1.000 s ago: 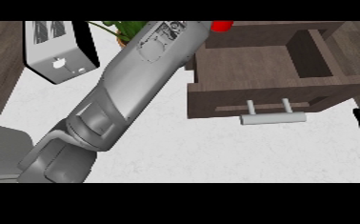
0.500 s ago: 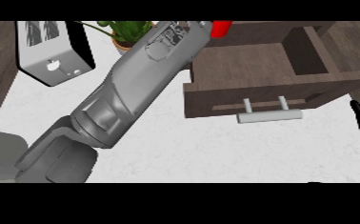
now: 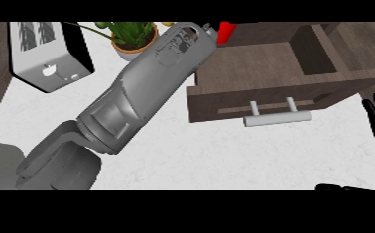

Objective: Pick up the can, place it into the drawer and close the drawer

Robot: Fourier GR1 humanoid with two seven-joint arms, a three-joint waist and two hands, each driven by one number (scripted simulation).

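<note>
Seemingly, only the head view is offering anything, and it is looking steeply down at a pale speckled counter (image 3: 219,152). Filling the left and middle of that view, the left forearm (image 3: 139,98) is stretching up from the lower left corner towards the top centre, its grey shell ending near the upper edge. The left hand itself is lying past the picture's top edge, so it is not showing and its state cannot be told. Just beside the forearm's far end, a small red shape, the can (image 3: 225,30), is peeking out at the top, above the back left corner of the drawer (image 3: 271,73); whether anything is holding it I cannot tell. That dark wooden drawer is standing pulled out at the right, its open box facing up, with a pale bar handle (image 3: 276,118) sticking out from its front panel. At the upper left a silver toaster (image 3: 47,53) is sitting on the counter, and a potted plant (image 3: 132,36) is standing between it and the forearm. Down in the lower right corner, a few black fingers of the right hand (image 3: 344,188) are barely showing; their pose cannot be made out.
</note>
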